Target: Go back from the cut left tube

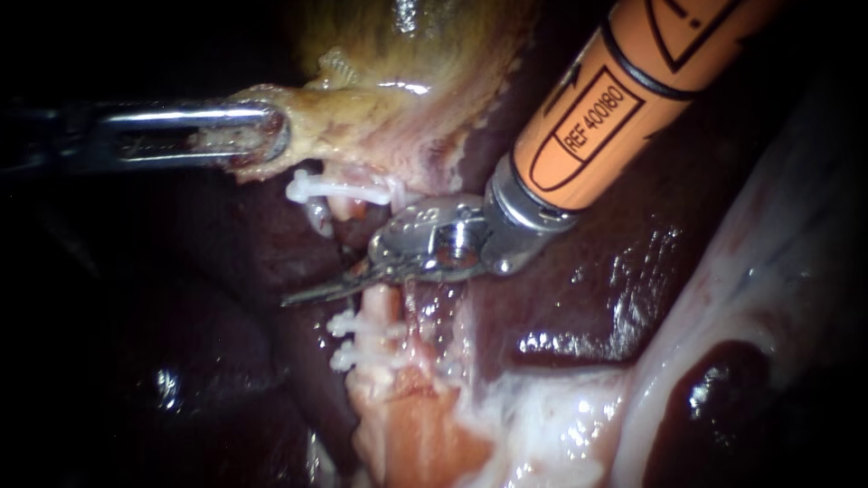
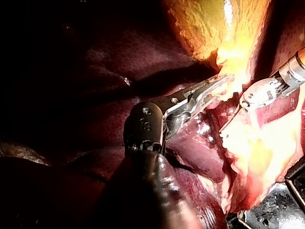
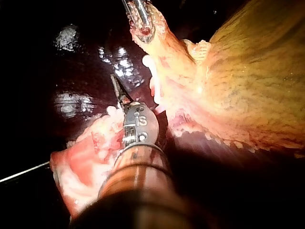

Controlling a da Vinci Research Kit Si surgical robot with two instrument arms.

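Observation:
A pale tube is cut through. Its upper stump [image 1: 348, 210] carries one white clip [image 1: 339, 190], and its lower stump [image 1: 384, 312] carries two white clips [image 1: 360, 342]. My right instrument [image 1: 312, 291] comes in on an orange shaft from the upper right. Its thin blades lie shut in the gap between the stumps and hold nothing; they also show as shut on my right instrument [image 3: 117, 89] in its wrist view. My left instrument [image 1: 262, 136] is shut on a yellowish flap at the gallbladder's [image 1: 407, 54] lower end and holds it out to the left. It is also seen as the left instrument [image 2: 214, 87].
Dark red liver [image 1: 588, 298] lies around and under the tube. Pale glistening tissue [image 1: 723, 298] runs down the right side. Orange-pink raw tissue [image 1: 416, 434] lies below the two lower clips. In the right wrist view, the gallbladder wall [image 3: 248, 81] rises beside the blades.

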